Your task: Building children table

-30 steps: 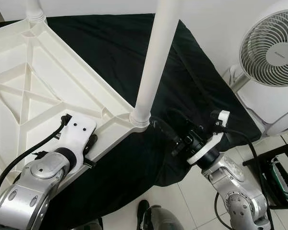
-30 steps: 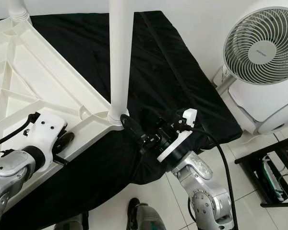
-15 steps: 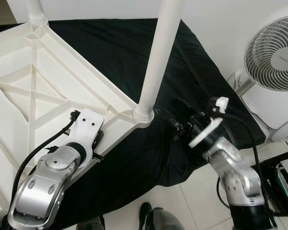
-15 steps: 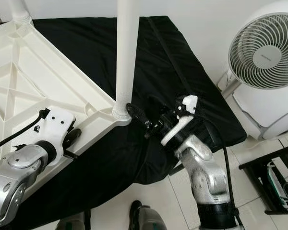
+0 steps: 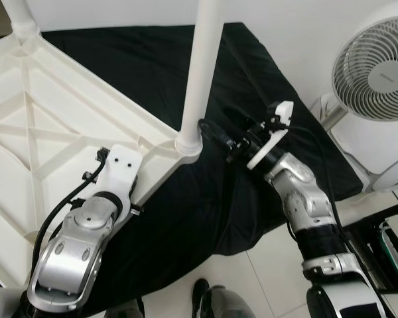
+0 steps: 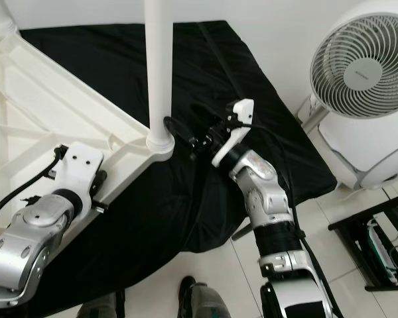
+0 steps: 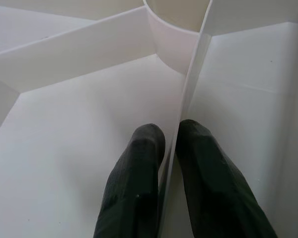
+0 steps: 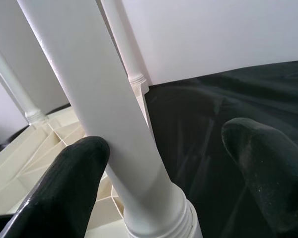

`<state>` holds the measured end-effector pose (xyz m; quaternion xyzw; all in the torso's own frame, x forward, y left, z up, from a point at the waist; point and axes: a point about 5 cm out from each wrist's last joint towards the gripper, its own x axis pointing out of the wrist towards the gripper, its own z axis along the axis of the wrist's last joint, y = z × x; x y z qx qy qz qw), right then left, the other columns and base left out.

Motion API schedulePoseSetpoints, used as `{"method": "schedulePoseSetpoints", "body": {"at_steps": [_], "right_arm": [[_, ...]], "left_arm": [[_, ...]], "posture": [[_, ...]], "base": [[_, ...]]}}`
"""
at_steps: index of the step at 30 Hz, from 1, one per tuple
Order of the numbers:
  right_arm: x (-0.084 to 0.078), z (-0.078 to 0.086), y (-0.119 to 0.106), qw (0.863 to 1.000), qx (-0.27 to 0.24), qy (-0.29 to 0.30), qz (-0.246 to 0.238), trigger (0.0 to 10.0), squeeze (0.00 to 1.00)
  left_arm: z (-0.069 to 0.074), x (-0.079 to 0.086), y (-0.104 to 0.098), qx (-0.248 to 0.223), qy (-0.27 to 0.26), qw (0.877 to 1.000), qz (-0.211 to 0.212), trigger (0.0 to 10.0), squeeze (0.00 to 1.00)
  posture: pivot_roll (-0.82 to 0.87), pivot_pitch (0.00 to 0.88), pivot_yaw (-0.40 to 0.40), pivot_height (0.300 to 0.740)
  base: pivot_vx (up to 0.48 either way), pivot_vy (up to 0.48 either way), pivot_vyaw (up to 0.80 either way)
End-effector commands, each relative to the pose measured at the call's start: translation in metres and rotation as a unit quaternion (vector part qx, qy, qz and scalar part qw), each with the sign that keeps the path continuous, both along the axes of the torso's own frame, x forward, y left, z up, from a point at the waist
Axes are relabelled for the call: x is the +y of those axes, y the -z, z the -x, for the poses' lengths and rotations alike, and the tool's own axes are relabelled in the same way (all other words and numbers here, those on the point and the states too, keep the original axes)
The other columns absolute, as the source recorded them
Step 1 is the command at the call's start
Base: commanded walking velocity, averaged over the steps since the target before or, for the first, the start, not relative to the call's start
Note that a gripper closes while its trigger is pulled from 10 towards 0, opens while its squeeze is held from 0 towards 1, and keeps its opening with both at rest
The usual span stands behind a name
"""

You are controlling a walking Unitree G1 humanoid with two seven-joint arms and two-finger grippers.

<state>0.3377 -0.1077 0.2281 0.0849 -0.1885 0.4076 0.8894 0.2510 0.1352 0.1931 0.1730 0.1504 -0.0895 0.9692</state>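
A white plastic table (image 5: pixel 46 132) lies upside down on a black cloth (image 5: pixel 152 59). One white leg (image 5: pixel 202 73) stands upright in the corner socket (image 5: pixel 188 144). My left gripper (image 7: pixel 171 136) is shut on a thin rib (image 7: pixel 193 84) of the table's underside, near that corner. My right gripper (image 5: pixel 215 132) is open at the base of the leg. In the right wrist view one finger (image 8: pixel 74 173) touches the leg (image 8: pixel 104 99), and the other finger (image 8: pixel 263 158) stands apart over the cloth.
More legs stand at the far corners (image 5: pixel 20 20). A white fan (image 5: pixel 378 66) is on the right, with a black rack (image 5: pixel 385 232) on the tiled floor below it. The cloth hangs over the near edge.
My right arm has stretched forward and left, bringing its open gripper up to the leg's base. The left gripper has kept its hold on the table. The table has shifted.
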Motion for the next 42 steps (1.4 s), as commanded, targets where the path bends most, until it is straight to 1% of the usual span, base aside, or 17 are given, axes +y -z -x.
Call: {"method": "schedulePoseSetpoints", "body": {"at_steps": [1,3,4,7,8,18,19,21,22,28,29,30,36,37,39,40,42], "right_arm": [[-0.01,-0.003,-0.001,0.999,0.005,0.04,-0.018,10.0,0.0],[-0.009,-0.001,-0.001,0.999,0.003,0.037,-0.021,10.0,0.0],[-0.006,0.005,0.001,0.999,0.002,0.025,-0.023,10.0,0.0],[-0.003,0.01,0.002,1.0,-0.002,0.015,-0.027,10.0,0.0],[-0.001,0.016,0.003,0.999,-0.005,0.008,-0.033,10.0,0.0],[-0.003,0.033,0.007,0.998,-0.007,0.042,-0.052,10.0,0.0],[-0.007,0.037,0.009,0.996,-0.005,0.063,-0.056,10.0,0.0],[-0.007,0.037,0.009,0.996,-0.005,0.063,-0.056,10.0,0.0],[-0.014,0.044,0.013,0.994,0.007,0.096,-0.06,10.0,0.0],[-0.02,0.054,0.019,0.992,0.023,0.113,-0.056,10.0,0.07],[-0.021,0.057,0.02,0.992,0.027,0.114,-0.055,10.0,0.63],[-0.021,0.061,0.022,0.991,0.032,0.114,-0.054,10.0,1.0],[-0.016,0.074,0.028,0.993,0.052,0.096,-0.047,10.0,1.0],[-0.014,0.076,0.028,0.994,0.053,0.089,-0.044,3.7,1.0],[-0.012,0.077,0.028,0.994,0.055,0.08,-0.043,2.4,1.0],[-0.009,0.079,0.029,0.995,0.055,0.068,-0.04,0.0,0.14],[-0.006,0.08,0.029,0.996,0.058,0.055,-0.037,0.0,0.0]], "left_arm": [[0.009,-0.021,0.014,0.041,0.051,0.998,0.011,5.5,0.0],[0.009,-0.023,0.014,0.039,0.053,0.998,0.011,5.5,0.0],[0.008,-0.028,0.012,0.029,0.074,0.997,0.005,10.0,0.0],[0.007,-0.034,0.009,0.014,0.093,0.996,0.011,10.0,0.0],[0.006,-0.04,0.003,-0.007,0.114,0.993,0.02,10.0,1.0],[0.003,-0.052,-0.025,-0.082,0.167,0.978,0.093,10.0,1.0],[0.003,-0.052,-0.032,-0.102,0.179,0.974,0.097,10.0,0.68],[0.003,-0.052,-0.032,-0.102,0.179,0.974,0.097,10.0,0.68],[0.006,-0.051,-0.045,-0.127,0.211,0.963,0.109,10.0,0.0],[0.011,-0.048,-0.057,-0.153,0.251,0.949,0.117,10.0,0.0],[0.011,-0.046,-0.058,-0.157,0.252,0.947,0.119,10.0,0.0],[0.012,-0.043,-0.058,-0.158,0.252,0.947,0.119,10.0,0.0],[0.009,-0.031,-0.052,-0.152,0.233,0.954,0.11,10.0,0.0],[0.01,-0.03,-0.051,-0.15,0.231,0.955,0.108,10.0,0.0],[0.01,-0.029,-0.051,-0.15,0.229,0.955,0.109,10.0,0.0],[0.01,-0.029,-0.051,-0.151,0.229,0.955,0.11,10.0,0.0],[0.011,-0.029,-0.052,-0.153,0.23,0.955,0.113,10.0,0.0]], "posture": [[0.19,0.238,-0.121,0.74],[0.19,0.238,-0.121,0.74],[0.19,0.238,-0.117,0.74],[0.18,0.237,-0.114,0.74],[0.18,0.239,-0.11,0.74],[0.17,0.244,-0.1,0.74],[0.17,0.244,-0.1,0.74],[0.17,0.244,-0.1,0.74],[0.17,0.247,-0.097,0.74],[0.17,0.247,-0.097,0.74],[0.17,0.247,-0.097,0.74],[0.18,0.243,-0.107,0.74],[0.18,0.241,-0.111,0.74],[0.18,0.239,-0.117,0.74],[0.18,0.239,-0.117,0.74],[0.18,0.238,-0.121,0.74],[0.19,0.236,-0.124,0.74]], "base": [[0.0,0.0,0.0],[0.0,0.0,0.0],[0.0,0.0,0.0],[0.0,0.0,0.0],[0.0,0.0,0.0],[0.0,0.0,0.0],[0.0,0.0,0.0],[0.0,0.0,0.0],[0.0,0.0,0.0],[0.0,0.0,0.0],[0.0,0.0,0.0],[0.0,0.0,0.0],[0.0,0.0,0.0],[0.0,0.0,0.0],[0.0,0.0,0.0],[0.0,0.0,0.0],[0.0,0.0,0.0]]}}
